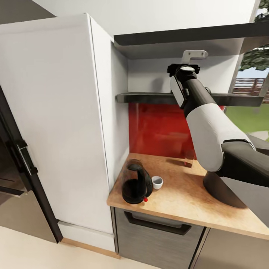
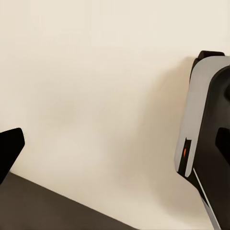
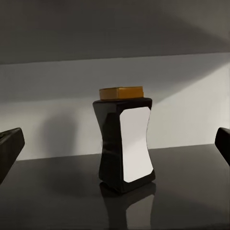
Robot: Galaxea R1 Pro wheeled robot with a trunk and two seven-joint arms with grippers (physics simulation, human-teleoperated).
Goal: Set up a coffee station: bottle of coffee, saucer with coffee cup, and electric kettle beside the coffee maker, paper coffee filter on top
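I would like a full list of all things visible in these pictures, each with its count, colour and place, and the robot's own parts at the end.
kettle: 1, dark glass with black handle and red button, on the countertop's left end.
cup: 1, white, on the countertop just right of the kettle.
coffee maker: 1, dark grey, on the countertop at right, mostly behind the right arm.
bottle: 1, dark brown, white label, gold cap, upright on the shelf.
shelf: 2 dark boards, on the wall above the countertop.
countertop: 1, light wood.
backsplash: 1, red, behind the countertop.
tall cabinet: 1, white, left of the countertop.
right arm: 1, white and black, raised to the shelf.
right gripper: 1, black, open, facing the bottle.
left gripper: 1, black, open, facing a cream surface.
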